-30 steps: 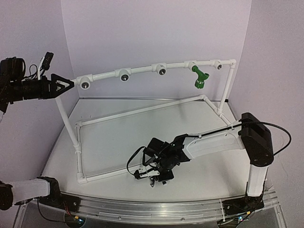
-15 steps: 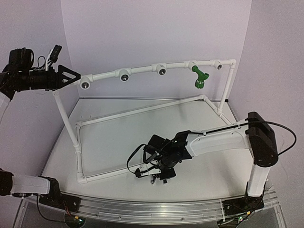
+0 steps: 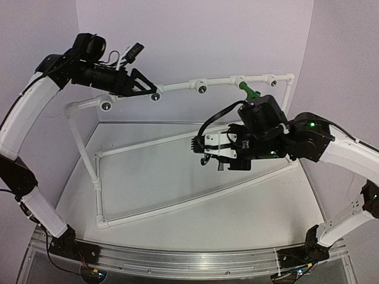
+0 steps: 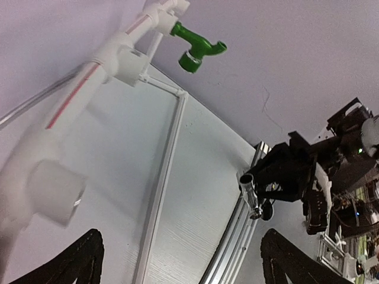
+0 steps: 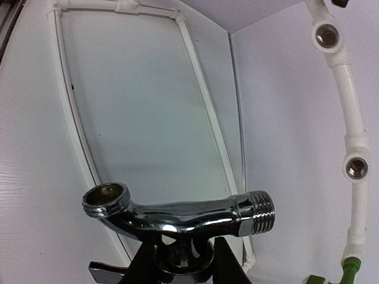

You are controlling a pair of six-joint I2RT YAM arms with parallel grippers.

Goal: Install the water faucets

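Two arms are working around the white pipe frame (image 3: 177, 86) in the overhead view. The left gripper (image 3: 151, 89) is hovering at the frame's top rail, beside the second fitting from its left end; contact with the rail cannot be judged. The right gripper (image 3: 208, 155) is hanging inside the frame, below the top rail and above the base loop, and its load is too small to read from here. The green faucet (image 3: 251, 92) is hanging from the top rail near the frame's right post, partly hidden behind the right arm. In the left wrist view, both black fingers (image 4: 74, 266) are standing wide apart with nothing between them, so this pincer is released. A blurred fitting (image 4: 56, 192) of the frame is lying close ahead, and the chrome faucet (image 4: 251, 192) is showing beyond the frame's base pipe, in the right gripper. In the right wrist view, the pincer is grasping the chrome faucet from underneath and holding it level, clear of the frame, with its threaded end pointing toward the top rail, where two open sockets (image 5: 327, 36) are facing it.
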